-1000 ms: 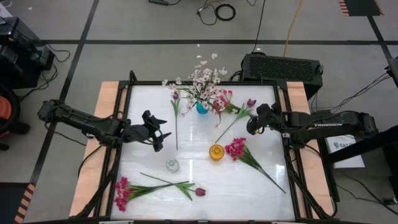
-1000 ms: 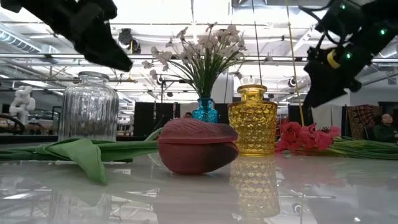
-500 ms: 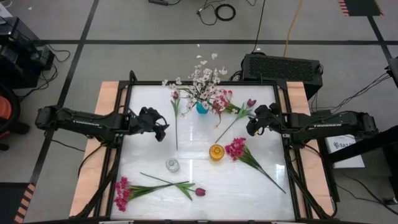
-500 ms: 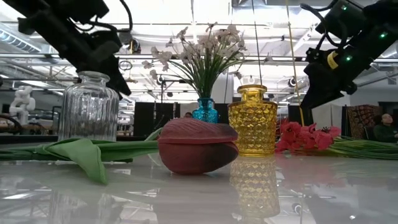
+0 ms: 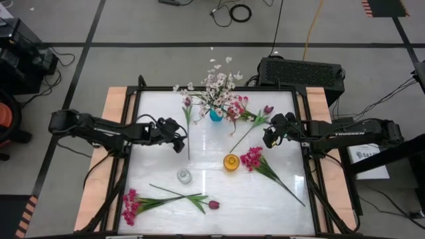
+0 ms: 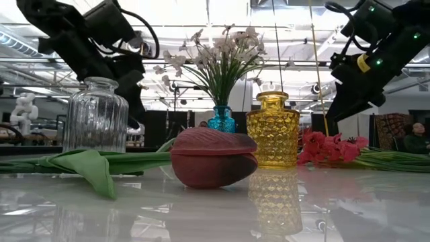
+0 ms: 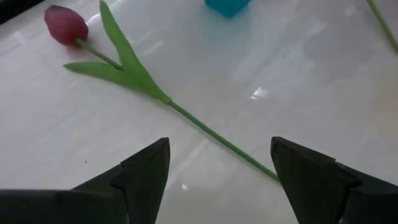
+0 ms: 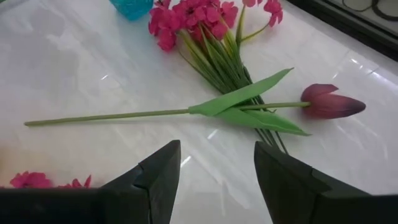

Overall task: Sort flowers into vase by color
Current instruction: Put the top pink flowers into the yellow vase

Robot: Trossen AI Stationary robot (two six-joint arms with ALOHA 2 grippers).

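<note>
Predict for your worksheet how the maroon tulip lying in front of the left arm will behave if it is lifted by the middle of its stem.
The maroon tulip has a long, thin stem, so it would probably sag. The bloom looks like its heaviest part, so that end may dip. The open left pincer might let the narrow, smooth stem twist.

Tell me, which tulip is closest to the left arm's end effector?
The maroon tulip whose stem runs straight down the table, just beside the left end effector. The other two tulips lie farther away: one by the right arm, one at the front edge.
</note>
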